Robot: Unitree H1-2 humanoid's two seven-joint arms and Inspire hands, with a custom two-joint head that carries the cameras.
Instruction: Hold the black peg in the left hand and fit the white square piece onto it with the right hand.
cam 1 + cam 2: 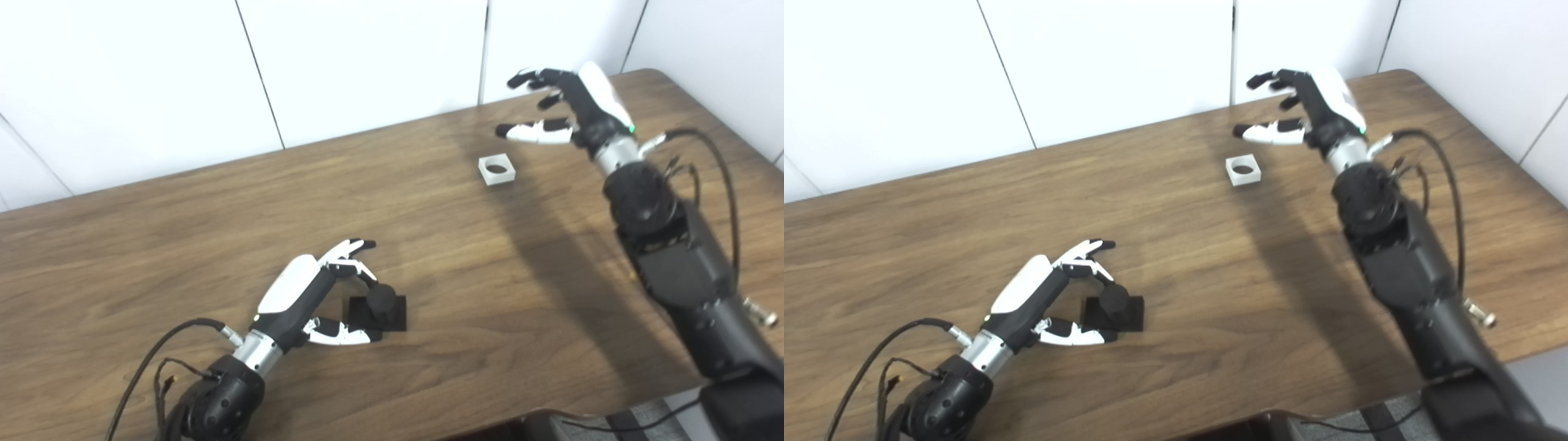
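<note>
Approach stage. Left robot hand [318, 294], fingers spread, flanked the black round peg on its square base [381, 306] near the front edge. Right robot hand [566, 110], spread, hovered beside the white square plastic piece [497, 169] toward the worktop's [184, 245] back, right of centre. Neither held; grasps presumably next.

left robot hand [312, 297]: low, fingers spread | right robot hand [572, 107]: raised, fingers spread

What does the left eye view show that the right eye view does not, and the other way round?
Only the left eye view: nothing of note. Only the right eye view: more of the table at its right edge, with white wall beyond. Both: the left hand open around the black peg, and the right hand open above and beside the white piece, not touching it.
</note>
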